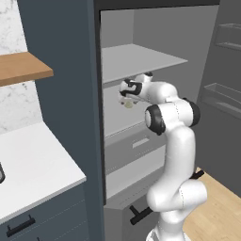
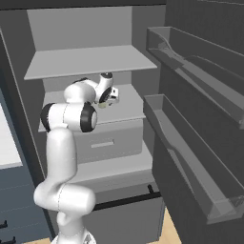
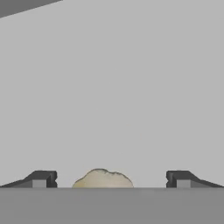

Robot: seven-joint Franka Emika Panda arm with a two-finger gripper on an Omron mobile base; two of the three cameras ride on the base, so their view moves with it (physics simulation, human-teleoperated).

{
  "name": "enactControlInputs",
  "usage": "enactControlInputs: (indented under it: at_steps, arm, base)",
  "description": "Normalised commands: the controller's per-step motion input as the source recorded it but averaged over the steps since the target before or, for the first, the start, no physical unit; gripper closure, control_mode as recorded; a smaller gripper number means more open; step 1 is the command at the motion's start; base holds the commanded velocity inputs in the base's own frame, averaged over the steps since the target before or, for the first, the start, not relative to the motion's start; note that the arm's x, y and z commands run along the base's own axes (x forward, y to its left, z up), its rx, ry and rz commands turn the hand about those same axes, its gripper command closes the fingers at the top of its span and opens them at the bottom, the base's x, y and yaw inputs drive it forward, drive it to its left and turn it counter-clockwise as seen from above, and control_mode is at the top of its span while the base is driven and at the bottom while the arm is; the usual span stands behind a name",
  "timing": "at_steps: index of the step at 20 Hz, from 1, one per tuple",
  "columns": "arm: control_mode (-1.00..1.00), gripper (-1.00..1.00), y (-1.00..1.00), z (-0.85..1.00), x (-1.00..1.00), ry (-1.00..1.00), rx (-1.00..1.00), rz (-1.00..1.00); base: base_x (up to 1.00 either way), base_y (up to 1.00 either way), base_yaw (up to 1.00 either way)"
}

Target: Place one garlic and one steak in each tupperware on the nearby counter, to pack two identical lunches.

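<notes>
While the arm rises from the lower right of the left base view and bends toward the open fridge, the white counter (image 1: 33, 164) lies nearest at the lower left, mostly bare where it shows, with a dark drawer front below it. Farther in, the gripper (image 1: 126, 100) sits near the frame's middle, reaching into the fridge just below the upper shelf (image 1: 141, 59). A pale cream garlic (image 1: 128, 104) shows right under the hand. From the right base view the gripper (image 2: 112, 97) is left of centre, above the lower shelf (image 2: 128, 112), and a small pale bit of the garlic (image 2: 103, 105) peeks out beside it. In the hand view the two dark fingers (image 3: 41, 178) stand wide apart at the bottom edge, with the garlic (image 3: 103, 178) centred between them and clear of both. Beyond is plain grey fridge shelf. Door bins (image 2: 190, 143) run along the right of the right base view.
</notes>
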Motion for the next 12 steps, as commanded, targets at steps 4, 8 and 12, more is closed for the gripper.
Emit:
enactControlInputs:
  at_steps: [4,8,12]
  arm:
    - [-1.0,-1.0,-0.01,-0.05,-0.31,0.0,0.0,0.0]
    - [-1.0,-1.0,-0.06,-0.1,-0.45,-0.09,0.0,0.0]
    - [-1.0,-1.0,-0.02,-0.13,-0.28,-0.15,0.0,0.0]
  base:
    - [0.0,0.0,0.0]
    - [0.0,0.0,0.0]
    - [0.0,0.0,0.0]
